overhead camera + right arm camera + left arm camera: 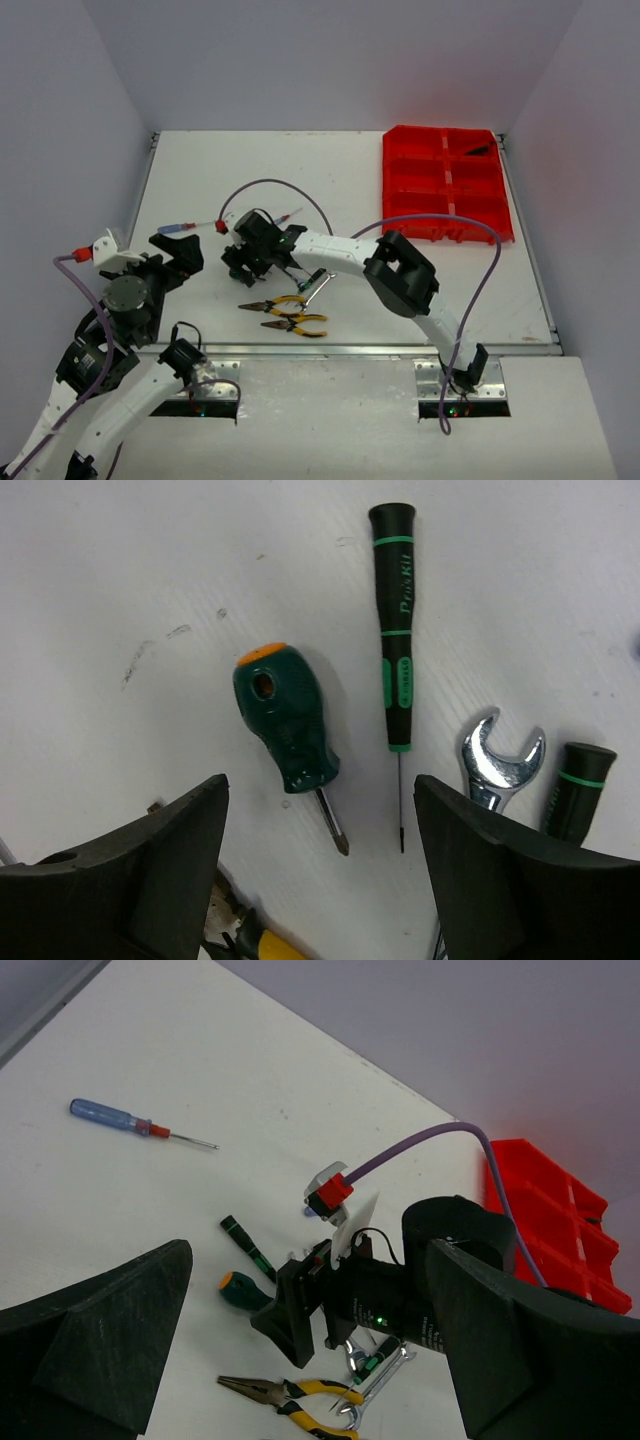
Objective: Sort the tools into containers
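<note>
Right wrist: right gripper [320, 785] jaws wide, empty, stubby screwdriver [288, 720] between them. Looks light, rigid; grab fat handle, not slick shaft.

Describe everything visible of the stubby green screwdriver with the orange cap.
The stubby screwdriver has a fat teal-green handle, plastic by its look, with an orange end cap and a round hole near it. Its short metal shaft ends in a dark tip. It lies flat on the white table, cap up-left in the right wrist view, between the right tool's open fingers, touching neither. A slim black-green screwdriver lies beside it, apart.
</note>
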You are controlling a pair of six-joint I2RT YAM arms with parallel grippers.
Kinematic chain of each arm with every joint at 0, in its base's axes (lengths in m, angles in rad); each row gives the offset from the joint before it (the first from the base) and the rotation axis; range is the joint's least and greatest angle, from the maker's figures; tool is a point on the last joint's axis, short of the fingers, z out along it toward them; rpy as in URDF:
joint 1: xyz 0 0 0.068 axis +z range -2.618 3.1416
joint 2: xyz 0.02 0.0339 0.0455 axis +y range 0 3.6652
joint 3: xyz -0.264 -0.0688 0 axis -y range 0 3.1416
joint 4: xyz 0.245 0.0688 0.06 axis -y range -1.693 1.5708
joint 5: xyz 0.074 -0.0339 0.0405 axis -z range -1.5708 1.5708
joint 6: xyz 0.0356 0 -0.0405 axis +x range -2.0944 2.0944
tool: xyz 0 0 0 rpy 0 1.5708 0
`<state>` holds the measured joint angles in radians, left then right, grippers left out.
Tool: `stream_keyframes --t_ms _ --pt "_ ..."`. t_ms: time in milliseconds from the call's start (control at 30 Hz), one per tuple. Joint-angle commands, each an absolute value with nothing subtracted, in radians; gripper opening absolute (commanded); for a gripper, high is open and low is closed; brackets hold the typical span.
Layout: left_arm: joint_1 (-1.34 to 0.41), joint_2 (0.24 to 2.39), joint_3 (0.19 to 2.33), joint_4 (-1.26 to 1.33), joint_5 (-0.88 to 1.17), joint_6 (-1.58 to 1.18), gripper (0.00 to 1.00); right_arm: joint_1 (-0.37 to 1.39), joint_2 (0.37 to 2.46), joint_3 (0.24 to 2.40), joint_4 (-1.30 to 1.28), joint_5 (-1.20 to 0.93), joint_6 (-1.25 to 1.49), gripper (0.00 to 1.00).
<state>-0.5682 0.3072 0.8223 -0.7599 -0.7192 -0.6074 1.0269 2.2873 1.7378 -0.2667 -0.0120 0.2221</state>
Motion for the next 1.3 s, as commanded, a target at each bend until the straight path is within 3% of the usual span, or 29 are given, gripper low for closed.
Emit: stream_keyframes --t_ms 0,133,267,467,833,933,1100,1267 --pt "-0.563 0.329 0.834 -0.729 -0.704 -0.592 1.00 1.035 2.346 1.838 -0.218 -0.070 0.177 0.71" --pt "-0.563 0.331 0.834 -0.727 -0.701 -0.592 1.00 1.039 2.406 1.883 -0.216 -0.096 0.171 0.61" --pt "-0.562 0.330 0.833 -0.724 -0.699 -0.589 1.00 1.055 2.436 1.904 -0.223 -0.067 0.150 0.57" --pt "-0.563 0.336 0.830 -0.718 -0.688 -0.582 1.00 1.066 2.376 1.827 -0.177 -0.052 0.142 0.22" --pt "-0.563 0.334 0.830 -0.716 -0.686 -0.580 1.00 1.023 1.814 1.435 0.021 0.026 0.132 0.15" --pt "-0.563 0.331 0.830 -0.715 -0.684 -0.578 1.00 0.889 1.677 1.334 -0.004 0.092 0.160 0.15" --pt "-0.563 0.331 0.828 -0.710 -0.677 -0.574 1.00 0.508 1.510 1.218 -0.072 0.093 0.259 0.12" --pt "-0.563 0.329 0.827 -0.707 -0.671 -0.569 1.00 0.139 1.543 1.221 -0.094 0.146 0.310 0.11"
